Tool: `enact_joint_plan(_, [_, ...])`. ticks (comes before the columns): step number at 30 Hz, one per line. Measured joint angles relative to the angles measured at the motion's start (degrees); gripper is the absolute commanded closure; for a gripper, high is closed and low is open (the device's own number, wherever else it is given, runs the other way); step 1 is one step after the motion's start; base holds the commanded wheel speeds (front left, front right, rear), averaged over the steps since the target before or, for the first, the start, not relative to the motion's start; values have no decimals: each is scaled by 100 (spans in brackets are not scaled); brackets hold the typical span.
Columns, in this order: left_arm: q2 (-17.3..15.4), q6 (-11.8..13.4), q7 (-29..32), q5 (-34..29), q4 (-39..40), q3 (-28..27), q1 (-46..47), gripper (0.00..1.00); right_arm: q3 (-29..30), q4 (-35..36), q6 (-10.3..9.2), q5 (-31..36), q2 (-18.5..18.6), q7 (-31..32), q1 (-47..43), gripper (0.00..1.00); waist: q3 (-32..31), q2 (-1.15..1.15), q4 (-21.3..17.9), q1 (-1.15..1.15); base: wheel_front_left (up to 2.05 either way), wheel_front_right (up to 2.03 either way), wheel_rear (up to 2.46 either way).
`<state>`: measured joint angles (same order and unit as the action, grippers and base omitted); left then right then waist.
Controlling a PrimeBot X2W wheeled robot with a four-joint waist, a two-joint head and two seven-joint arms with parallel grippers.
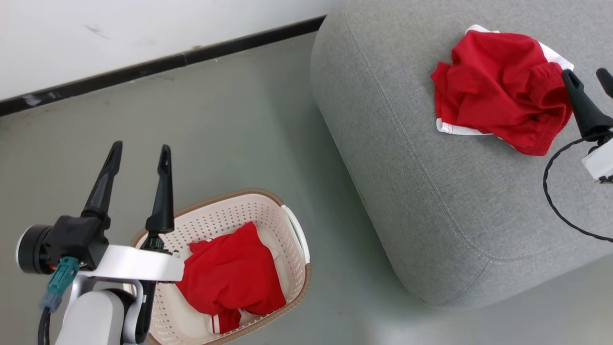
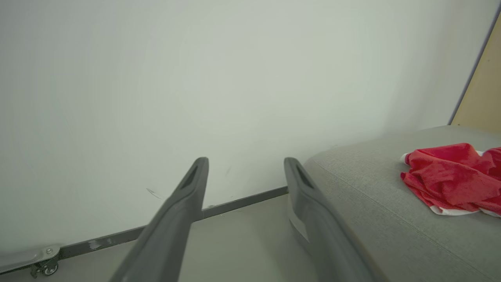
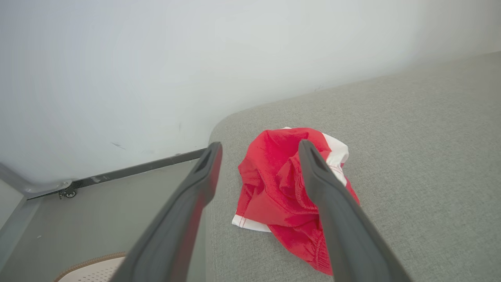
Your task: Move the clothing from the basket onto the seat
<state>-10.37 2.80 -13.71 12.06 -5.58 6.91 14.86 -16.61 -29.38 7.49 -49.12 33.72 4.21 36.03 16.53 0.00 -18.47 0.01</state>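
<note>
Garment (image 1: 230, 273) left in basket (image 1: 225, 218).
Left fingers (image 1: 103, 187), right fingers (image 1: 582, 103) are spread, empty; basket could be lifted if its wall is pinched.

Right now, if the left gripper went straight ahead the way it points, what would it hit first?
Probably the white wall, above the dark skirting. The left gripper points past the side of the grey seat; depth is unclear.
</note>
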Motion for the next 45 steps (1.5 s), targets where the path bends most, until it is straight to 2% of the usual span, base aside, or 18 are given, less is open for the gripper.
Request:
enact_joint_plan(12, [111,322,-44,-7,-182,-258,-426,0,-236,377,-1,397,-181,-634,-201,0,-429,0,324,0,0,0,0])
enact_joint_plan(20, [231,427,-44,-11,-213,-274,-704,0,-91,545,0,667,-591,-1261,-407,0,-745,0,641,0,0,0,0])
enact_joint_plan(25, [316,482,-45,-10,-243,-272,-821,0,-57,573,0,1115,-744,-1581,-617,0,-931,0,847,0,0,0,0])
enact_joint_plan(33, [394,485,-46,-11,-276,-234,-1005,0,8,581,0,1770,-1124,-1641,-1095,0,-1198,0,1179,0,0,0,0])
enact_joint_plan(45, [494,483,-52,-54,-336,-94,-1227,0,504,587,0,2557,-1725,-1741,-1905,0,-1537,0,1595,0,0,0,0])
